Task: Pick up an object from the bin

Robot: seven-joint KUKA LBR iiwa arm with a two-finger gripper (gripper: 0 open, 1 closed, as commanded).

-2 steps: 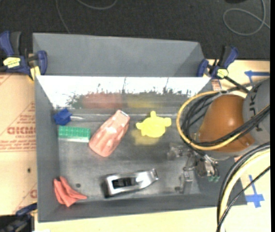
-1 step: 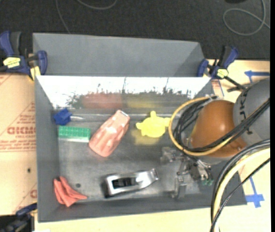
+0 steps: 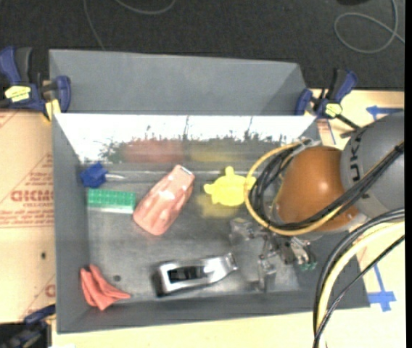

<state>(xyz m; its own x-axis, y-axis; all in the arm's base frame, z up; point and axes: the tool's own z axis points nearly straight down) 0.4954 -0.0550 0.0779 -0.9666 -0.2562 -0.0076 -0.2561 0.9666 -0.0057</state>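
My gripper [image 3: 270,254] is low in the bin's front right part, under the orange-brown wrist cover. Just to its left lies a silver and black tool [image 3: 191,272] along the front wall, its right end close to the gripper. A yellow plastic piece [image 3: 225,188] sits behind the gripper, near the middle of the bin. Further left, a pink ribbed object [image 3: 164,200] lies at a slant.
A green block [image 3: 110,199] and a small blue piece [image 3: 92,174] lie by the left wall. An orange-red floppy thing [image 3: 99,287] sits in the front left corner. The arm and its cables cover the bin's right side.
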